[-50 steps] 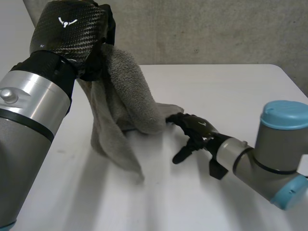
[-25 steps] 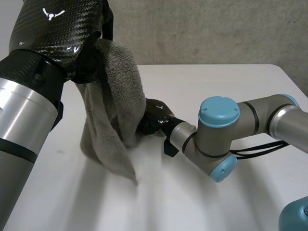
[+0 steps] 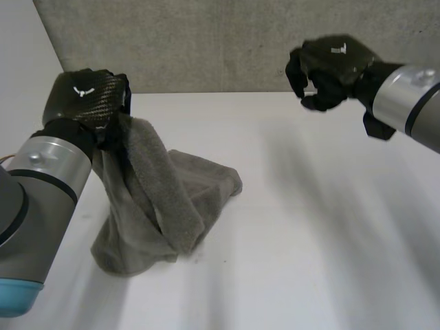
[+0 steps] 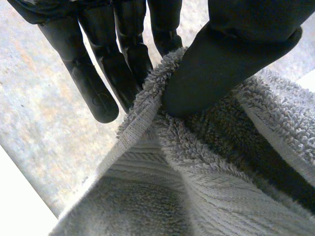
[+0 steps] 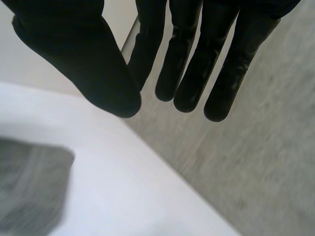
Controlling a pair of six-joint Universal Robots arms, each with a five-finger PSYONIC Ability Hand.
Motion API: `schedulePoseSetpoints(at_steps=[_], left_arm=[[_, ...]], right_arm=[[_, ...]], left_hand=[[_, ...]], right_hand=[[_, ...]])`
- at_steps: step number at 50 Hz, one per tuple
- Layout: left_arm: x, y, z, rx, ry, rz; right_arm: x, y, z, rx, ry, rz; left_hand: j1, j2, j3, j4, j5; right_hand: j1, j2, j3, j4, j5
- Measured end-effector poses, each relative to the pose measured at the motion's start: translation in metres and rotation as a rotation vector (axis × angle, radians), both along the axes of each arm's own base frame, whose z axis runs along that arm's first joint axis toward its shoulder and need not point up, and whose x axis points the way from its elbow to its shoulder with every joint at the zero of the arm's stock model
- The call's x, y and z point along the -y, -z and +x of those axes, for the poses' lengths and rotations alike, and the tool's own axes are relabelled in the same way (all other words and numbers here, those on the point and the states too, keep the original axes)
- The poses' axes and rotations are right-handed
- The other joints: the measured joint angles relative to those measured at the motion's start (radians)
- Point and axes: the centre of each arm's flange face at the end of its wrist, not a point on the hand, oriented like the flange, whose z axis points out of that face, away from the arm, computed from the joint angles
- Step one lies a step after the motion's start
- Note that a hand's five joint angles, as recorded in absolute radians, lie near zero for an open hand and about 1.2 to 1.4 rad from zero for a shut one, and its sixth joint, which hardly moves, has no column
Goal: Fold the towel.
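White table (image 3: 330, 227): the grey towel (image 3: 158, 206) is heaped toward its left side, lower part on the surface, top edge pinched between the thumb and fingers of the left hand (image 3: 86, 103). The right hand (image 3: 330, 69) hangs high near the far edge, fingers loose and empty. Best, I judge, to keep that pinch firm and draw the edge out flat before releasing. Versus half a second ago, the right hand has left the towel's foot and lifted clear, and the left hand sits lower.
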Motion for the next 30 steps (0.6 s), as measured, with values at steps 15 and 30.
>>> schedulePoseSetpoints(at_steps=[15,30], left_arm=[[0.000,-0.010,0.000,-0.016,-0.003,-0.028],[-0.007,-0.009,0.004,-0.017,-0.005,-0.023]], right_arm=[[-0.024,0.121,0.020,0.066,-0.019,0.453],[-0.071,0.179,0.083,0.321,-0.166,0.687]], left_hand=[[0.000,0.000,0.000,0.000,0.001],[0.000,0.000,0.000,0.000,0.001]], right_hand=[[-0.617,-0.714,-0.746,-0.756,-0.645],[-0.630,-0.724,-0.761,-0.778,-0.671]])
